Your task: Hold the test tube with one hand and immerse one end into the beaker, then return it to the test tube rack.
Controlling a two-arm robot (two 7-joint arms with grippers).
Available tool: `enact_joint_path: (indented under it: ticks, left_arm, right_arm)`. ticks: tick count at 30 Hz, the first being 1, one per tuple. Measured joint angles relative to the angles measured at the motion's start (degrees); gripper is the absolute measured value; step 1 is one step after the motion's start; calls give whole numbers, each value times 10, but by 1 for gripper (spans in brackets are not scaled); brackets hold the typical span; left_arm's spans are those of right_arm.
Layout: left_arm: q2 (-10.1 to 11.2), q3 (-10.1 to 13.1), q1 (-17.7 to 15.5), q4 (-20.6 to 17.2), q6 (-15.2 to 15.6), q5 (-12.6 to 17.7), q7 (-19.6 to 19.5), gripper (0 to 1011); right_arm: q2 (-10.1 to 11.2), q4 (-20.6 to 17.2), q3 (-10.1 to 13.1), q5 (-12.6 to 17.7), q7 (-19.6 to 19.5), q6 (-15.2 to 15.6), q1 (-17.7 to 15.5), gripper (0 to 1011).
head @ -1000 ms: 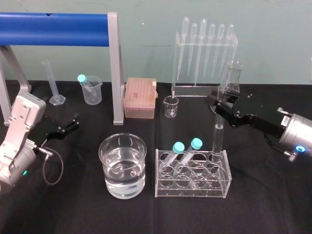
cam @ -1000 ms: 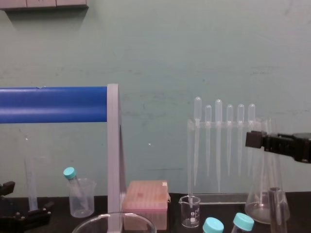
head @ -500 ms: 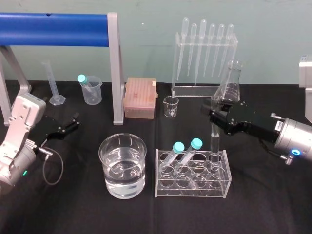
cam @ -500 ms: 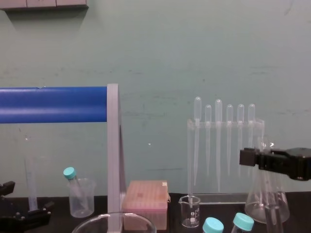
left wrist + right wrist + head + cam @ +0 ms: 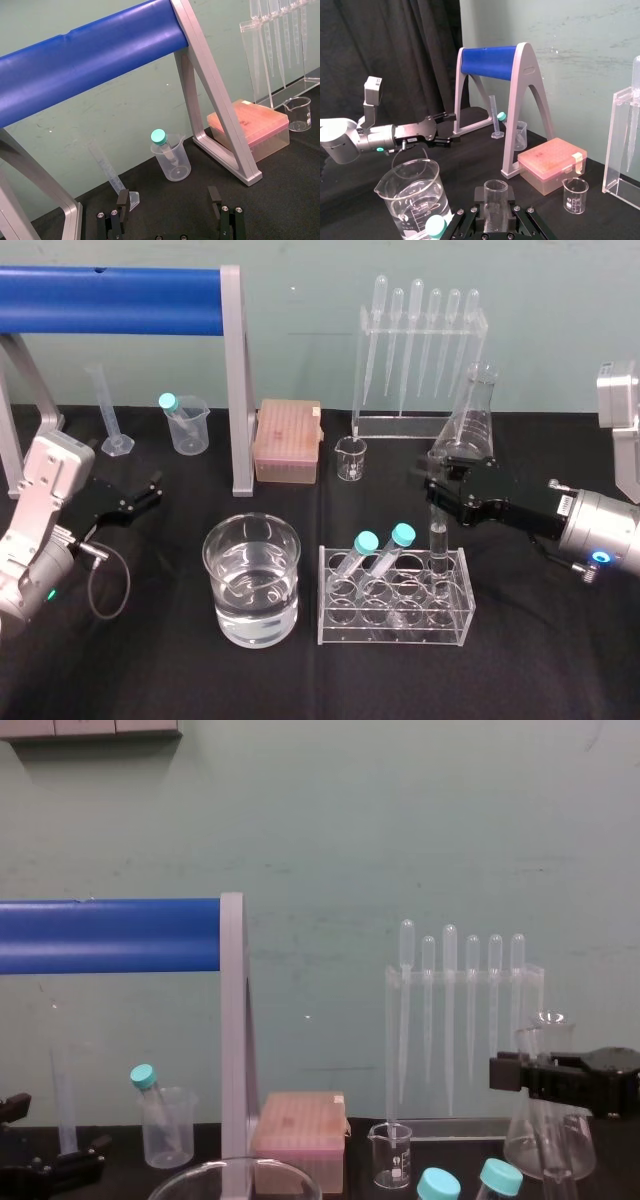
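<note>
Head view: we are holding the test tube (image 5: 438, 540) near its top with the right gripper (image 5: 437, 492), which is clenching the glass. The tube is standing upright in the rear right-end hole of the test tube rack (image 5: 395, 612). The rack is sitting near the front edge of the desk (image 5: 540, 660), and the beaker (image 5: 252, 580) is just beside its left end. The left gripper (image 5: 140, 502) is lying parked and released near the desk's left edge.

We cannot tell whether the tube's rounded end is resting on the rack floor.

Hazards we are judging from here:
- Releasing before the tube is seated could drop and crack it.
- Withdrawing sideways while gripping could tip the light rack into the teal-capped tubes (image 5: 385, 550).
- Backing away carelessly could strike the flask (image 5: 470, 425) just behind the gripper.

Right wrist view is showing the tube's open mouth between the fingers (image 5: 470, 216), which head view is also showing. Head view is supplying the rack hole.
</note>
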Motion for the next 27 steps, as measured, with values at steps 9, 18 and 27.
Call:
enact_joint_path:
  ticks: [9,18,27]
  left_arm:
    - [0,0,0,0,0,0,0,1000]
    - [0,0,0,0,0,0,0,1000]
    - [0,0,0,0,0,0,0,1000]
  right_arm:
    - [-6,14,-6,-3,4,1,3,225]
    - [-5,13,-6,-3,4,0,3,225]
    - [-5,13,-5,-2,3,0,3,247]
